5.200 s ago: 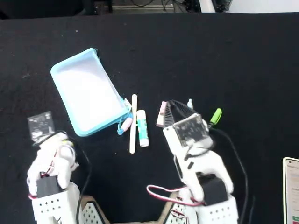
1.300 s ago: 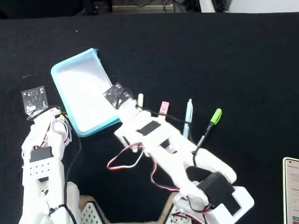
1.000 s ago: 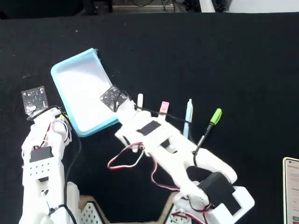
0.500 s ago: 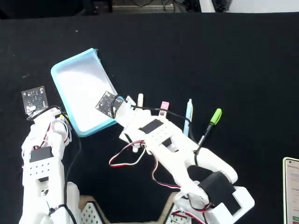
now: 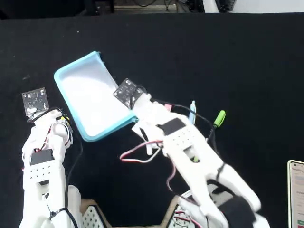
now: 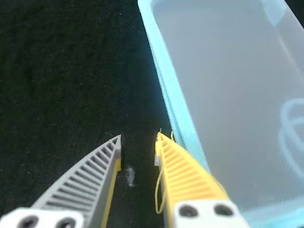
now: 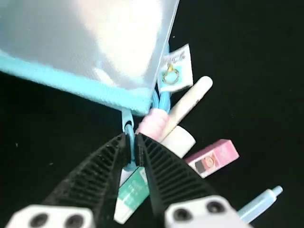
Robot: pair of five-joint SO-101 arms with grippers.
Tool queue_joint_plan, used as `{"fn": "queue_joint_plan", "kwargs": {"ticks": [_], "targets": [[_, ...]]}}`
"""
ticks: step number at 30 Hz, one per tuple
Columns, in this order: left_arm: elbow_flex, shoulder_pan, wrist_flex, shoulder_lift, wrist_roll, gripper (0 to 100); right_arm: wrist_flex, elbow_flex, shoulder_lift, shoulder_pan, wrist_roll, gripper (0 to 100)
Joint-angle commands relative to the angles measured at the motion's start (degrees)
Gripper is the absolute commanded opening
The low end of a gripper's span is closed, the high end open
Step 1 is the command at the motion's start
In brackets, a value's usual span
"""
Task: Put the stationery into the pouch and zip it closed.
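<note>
The pouch lay flat on the left part of the black table. It had a see-through side and a light blue edge. One corner pointed near and to the right.

The right arm stretched from the near right side over to that corner. The right gripper had its two black jaws pressed together, pinching the blue zipper pull. A small white tag with a ring hung at the same corner.

The stationery lay on the table just beside that corner, outside the pouch. There was a cream stick, a pink eraser and a glue stick with a green label. A blue pen lay a bit more to the right, and a green marker lay right of the pen.

The left gripper was low over the table, just beside the pouch's left edge. Its grey jaw and yellow jaw were a little apart, with nothing between them.
</note>
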Motion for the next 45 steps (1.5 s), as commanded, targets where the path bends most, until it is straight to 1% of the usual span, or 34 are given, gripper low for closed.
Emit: {"fn": "queue_joint_plan", "kwargs": {"ticks": [1,3,4,8,11,15,17,23,27,30,33,36,39,43,44,45], "targets": [[-4.0,-0.48,-0.62,0.09,0.44,12,-2.11,3.65,-6.29,0.88,-1.67,1.1],[-4.0,-0.48,-0.62,0.09,0.44,12,-2.9,4.18,-5.58,0.88,-1.85,1.8],[-4.0,-0.48,-0.62,0.09,0.44,12,-2.81,4.09,-4.88,0.88,-1.85,3.7],[-4.0,-0.48,-0.62,0.09,0.44,12,-2.55,2.68,-0.57,-0.7,-1.93,17.1],[-4.09,-0.48,-0.62,0.09,0.44,12,-1.49,-0.4,2.15,-2.2,-2.9,15.2],[-4.18,-0.48,-0.62,0.09,0.44,12,-1.67,-4.09,4.62,-2.55,-9.41,11.9],[-4.18,-0.48,-0.62,0.09,0.44,12,-3.69,-4.44,6.64,-2.55,-10.46,12.0],[-4.18,-0.48,-0.62,0.09,0.44,12,-13.71,-5.32,17.27,-2.64,-10.29,11.8],[-4.18,-0.48,-0.62,0.09,0.44,12,-16.53,-8.22,21.49,-2.64,-10.29,11.8],[-4.18,-0.48,-0.62,0.09,0.44,12,-16.35,-8.48,20.79,-5.27,-10.29,11.8],[-4.18,-0.48,-0.62,0.09,0.44,12,-16.79,-6.11,18.77,-9.85,-9.93,11.9],[-4.18,-0.48,-0.62,0.09,0.44,12,-16.88,-4.7,17.8,-12.4,-6.15,12.0],[-4.18,-0.48,-0.62,0.09,0.44,12,-19.34,-3.3,17.36,-11.52,-5.27,12.0],[-4.18,-0.48,-0.62,0.09,0.44,12,-19.87,-2.77,14.99,-7.38,-5.63,12.1],[-4.18,-0.48,-0.62,0.09,0.44,12,-19.87,-2.59,13.76,-6.24,-6.77,12.1],[-4.18,-0.48,-0.62,0.09,0.44,12,-19.6,-2.51,12.62,-5.36,-9.49,12.1]]}}
